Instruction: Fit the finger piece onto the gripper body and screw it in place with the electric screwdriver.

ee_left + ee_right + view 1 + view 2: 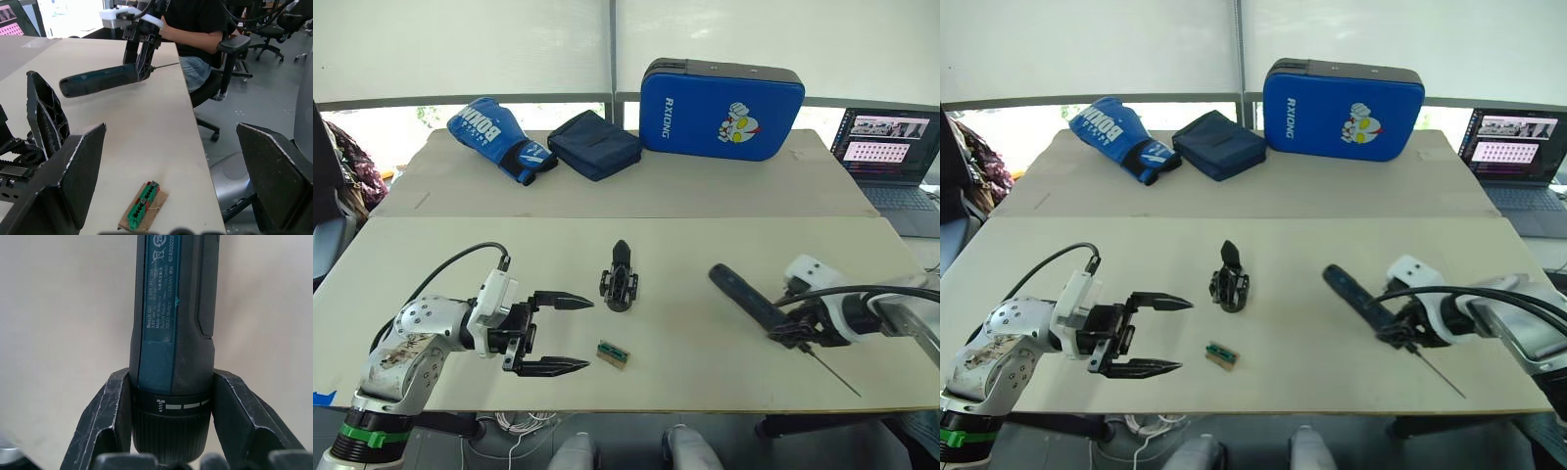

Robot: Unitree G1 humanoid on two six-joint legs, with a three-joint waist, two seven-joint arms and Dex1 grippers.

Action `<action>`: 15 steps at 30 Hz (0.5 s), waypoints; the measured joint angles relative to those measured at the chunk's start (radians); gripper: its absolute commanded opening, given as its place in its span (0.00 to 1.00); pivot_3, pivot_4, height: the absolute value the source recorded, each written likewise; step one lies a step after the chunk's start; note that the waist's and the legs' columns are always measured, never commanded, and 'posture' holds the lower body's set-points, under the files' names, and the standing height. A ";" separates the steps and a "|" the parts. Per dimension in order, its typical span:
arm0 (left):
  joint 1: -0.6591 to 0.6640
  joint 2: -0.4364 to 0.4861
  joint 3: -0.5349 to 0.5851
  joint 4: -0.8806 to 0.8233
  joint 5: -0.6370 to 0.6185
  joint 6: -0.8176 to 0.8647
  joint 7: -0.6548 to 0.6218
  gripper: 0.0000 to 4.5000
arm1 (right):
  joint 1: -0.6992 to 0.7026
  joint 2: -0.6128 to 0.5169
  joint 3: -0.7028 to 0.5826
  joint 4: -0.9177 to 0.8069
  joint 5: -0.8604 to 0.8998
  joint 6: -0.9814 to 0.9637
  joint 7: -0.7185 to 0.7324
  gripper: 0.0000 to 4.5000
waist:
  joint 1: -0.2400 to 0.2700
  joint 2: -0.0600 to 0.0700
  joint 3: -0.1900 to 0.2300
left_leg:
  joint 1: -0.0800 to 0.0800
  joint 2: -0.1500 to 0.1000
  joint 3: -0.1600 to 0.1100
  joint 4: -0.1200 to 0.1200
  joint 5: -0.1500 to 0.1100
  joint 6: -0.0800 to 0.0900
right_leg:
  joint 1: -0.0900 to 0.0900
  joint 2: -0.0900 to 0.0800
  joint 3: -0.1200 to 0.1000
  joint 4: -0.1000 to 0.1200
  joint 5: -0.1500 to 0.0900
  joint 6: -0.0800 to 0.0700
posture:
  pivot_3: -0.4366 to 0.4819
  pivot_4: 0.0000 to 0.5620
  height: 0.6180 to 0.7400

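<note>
The gripper body [618,289] lies mid-table. The finger piece [622,254] rests against its far end, pointing away from me; both also show in the left wrist view, the gripper body [14,164] and the finger piece [46,117]. My left gripper [588,335] hovers open just left of them, nothing between its fingers. My right gripper [795,329] is shut on the electric screwdriver [744,292] near its bit end. The thin bit [835,377] points toward the table's near edge. The right wrist view shows both fingers clamping the electric screwdriver [171,333].
A small green-topped brown block [613,353] lies near the front edge, right of my left gripper. At the back lie a blue boxing glove [499,137], a navy pouch [595,143] and a blue pad [720,108]. A laptop [891,147] stands far right. A seated person [195,24] is at the table's near edge.
</note>
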 measured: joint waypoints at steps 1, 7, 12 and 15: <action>0.005 0.000 0.001 0.005 0.001 -0.010 -0.001 1.00 | -0.018 0.025 -0.003 -0.058 0.019 0.043 -0.016 0.43 | 0.003 0.000 0.000 | 0.000 0.000 0.000 0.000 0.000 0.000 | 0.000 0.000 0.000 0.000 0.000 0.000 | 0.48 0.27 1.00; 0.012 0.000 0.004 0.010 0.003 -0.024 0.002 1.00 | -0.016 0.073 0.011 -0.127 0.040 0.123 -0.088 0.43 | 0.015 0.000 0.000 | -0.004 -0.002 -0.002 0.005 0.000 0.000 | 0.000 -0.002 -0.001 -0.001 0.001 0.002 | 0.48 0.27 1.00; 0.015 0.000 0.008 0.010 0.008 -0.036 0.018 1.00 | 0.006 0.102 0.047 -0.140 0.040 0.153 -0.138 0.43 | 0.010 0.000 0.000 | -0.003 -0.002 -0.002 0.005 0.000 0.000 | 0.000 -0.002 -0.001 -0.001 0.001 0.002 | 0.48 0.27 1.00; 0.018 -0.001 0.009 0.011 0.009 -0.038 0.022 1.00 | 0.010 0.103 0.059 -0.143 0.035 0.146 -0.151 0.43 | 0.009 0.000 0.000 | -0.003 -0.002 -0.002 0.005 0.000 0.001 | 0.001 -0.002 -0.001 -0.001 0.001 0.002 | 0.48 0.27 1.00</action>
